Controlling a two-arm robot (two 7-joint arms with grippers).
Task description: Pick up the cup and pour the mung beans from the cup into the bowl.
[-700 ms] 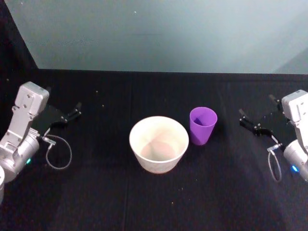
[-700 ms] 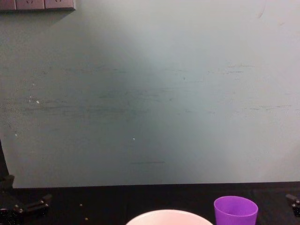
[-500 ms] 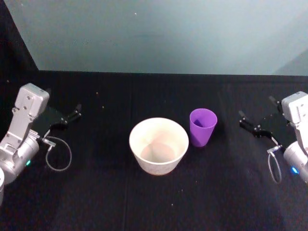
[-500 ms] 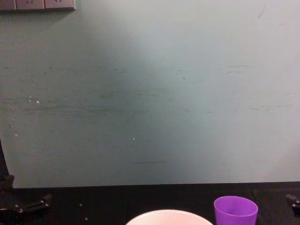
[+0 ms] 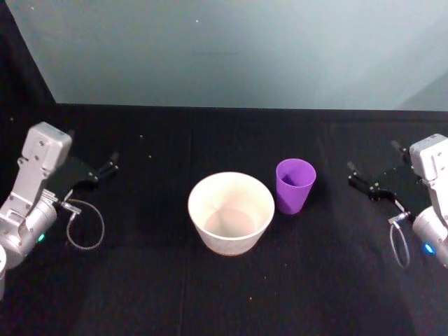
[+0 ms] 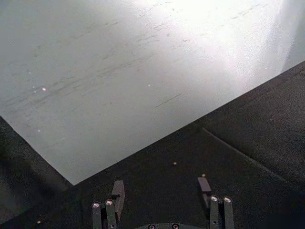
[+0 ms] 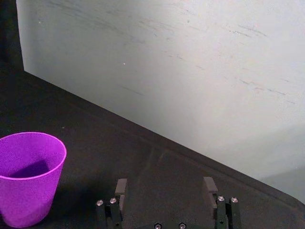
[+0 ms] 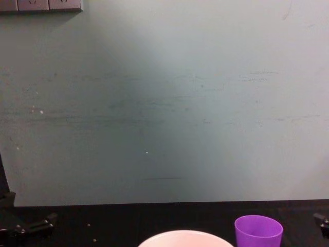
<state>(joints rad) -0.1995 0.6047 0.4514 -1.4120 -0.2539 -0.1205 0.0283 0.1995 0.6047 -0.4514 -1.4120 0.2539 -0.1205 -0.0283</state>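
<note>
- The right tool (image 7: 165, 181) is held low over the right edge of the black tabletop (image 5: 140, 280). Its two fingers are spread wide apart, and nothing is gripped between them.
- The cup (image 5: 295, 185) is stood upright on the tabletop, on the inner side of the right tool and clearly apart from it, with bare tabletop between them.
- In the right wrist view the cup is seen off to one side of the spread fingers, not between them.
- The cup is placed just beside the bowl (image 5: 190, 204), on the bowl's right and slightly farther back; whether the two touch cannot be told.
- The bowl is set near the middle of the tabletop, mouth up.
- What lies inside the cup cannot be made out.
- A few tiny specks (image 5: 149, 155) are scattered on the tabletop.
- The left tool (image 6: 160, 183) is parked at the left edge of the tabletop, well apart from the bowl and the cup, its fingers also parted wide and holding nothing.
</note>
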